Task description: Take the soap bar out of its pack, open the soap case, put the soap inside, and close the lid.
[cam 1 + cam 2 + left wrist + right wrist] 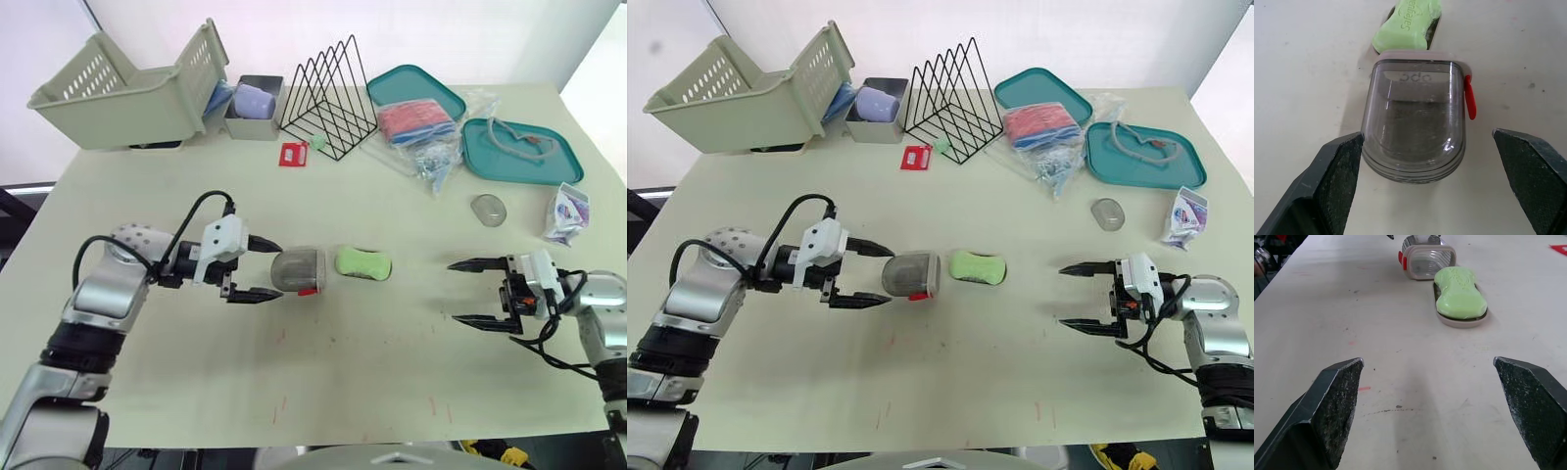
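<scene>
Your left gripper [277, 269] is wide open around the end of the clear lid [299, 270]. The green soap [362, 263] rests on the case base [1449, 322] just beside it; your right gripper [453, 291], also wide, sits well apart.

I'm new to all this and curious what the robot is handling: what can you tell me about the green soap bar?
The soap bar is pale green, smooth and waxy-looking, narrowed at the middle, with lettering on its top. It is unwrapped and lies flat in the case's shallow base near the table's middle, with the clear lid at one end.
</scene>
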Tool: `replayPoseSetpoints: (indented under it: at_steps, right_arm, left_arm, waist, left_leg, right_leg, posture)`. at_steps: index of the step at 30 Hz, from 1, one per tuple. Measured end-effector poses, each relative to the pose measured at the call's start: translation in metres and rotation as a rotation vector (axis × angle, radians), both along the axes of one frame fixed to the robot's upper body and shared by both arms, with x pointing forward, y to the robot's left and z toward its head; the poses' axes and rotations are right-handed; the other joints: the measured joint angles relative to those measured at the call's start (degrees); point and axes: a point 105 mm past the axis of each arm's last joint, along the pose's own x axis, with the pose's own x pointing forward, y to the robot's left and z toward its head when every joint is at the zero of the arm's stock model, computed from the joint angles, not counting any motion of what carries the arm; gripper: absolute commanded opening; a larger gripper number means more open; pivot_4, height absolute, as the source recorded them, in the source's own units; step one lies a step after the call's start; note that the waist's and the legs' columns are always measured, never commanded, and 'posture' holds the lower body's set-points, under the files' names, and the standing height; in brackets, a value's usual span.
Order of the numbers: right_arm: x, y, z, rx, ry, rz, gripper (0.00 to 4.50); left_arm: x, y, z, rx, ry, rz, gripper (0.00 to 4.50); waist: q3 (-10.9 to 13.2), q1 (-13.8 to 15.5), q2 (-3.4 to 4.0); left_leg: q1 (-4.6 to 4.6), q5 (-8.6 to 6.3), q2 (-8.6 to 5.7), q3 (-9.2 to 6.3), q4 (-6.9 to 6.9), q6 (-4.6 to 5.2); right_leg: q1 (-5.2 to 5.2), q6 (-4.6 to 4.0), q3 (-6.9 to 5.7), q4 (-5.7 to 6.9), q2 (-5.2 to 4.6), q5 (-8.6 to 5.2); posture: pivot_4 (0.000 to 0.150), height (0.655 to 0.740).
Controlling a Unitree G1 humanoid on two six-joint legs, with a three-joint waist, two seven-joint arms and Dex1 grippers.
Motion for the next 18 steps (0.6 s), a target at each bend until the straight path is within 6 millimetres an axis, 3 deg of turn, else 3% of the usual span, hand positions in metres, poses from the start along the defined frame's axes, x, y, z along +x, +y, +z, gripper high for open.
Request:
replayPoseSetpoints:
  at_steps: [14,18]
  right_arm:
    - [-0.001,-0.006,-0.001,0.058,0.015,-0.024,4.46]
    - [0.0,-0.017,-0.002,0.075,0.027,-0.077,4.46]
  left_arm:
    - [0.012,-0.008,-0.012,0.019,-0.011,-0.028,4.5]
    - [0.013,-0.012,-0.014,0.016,-0.025,-0.041,4.5]
  waist:
    - [0.0,0.1,0.0]
    - [0.0,0.2,0.0]
  left_leg:
    - [-0.02,0.01,0.0,-0.08,0.13,-0.01]
    - [-0.02,0.01,0.0,-0.11,0.16,-0.01]
  right_leg:
    - [0.08,0.0,-0.08,0.01,-0.01,0.0]
    - [0.13,0.0,-0.12,0.0,-0.02,0.0]
  posture:
    - [0.15,0.74]
    - [0.15,0.74]
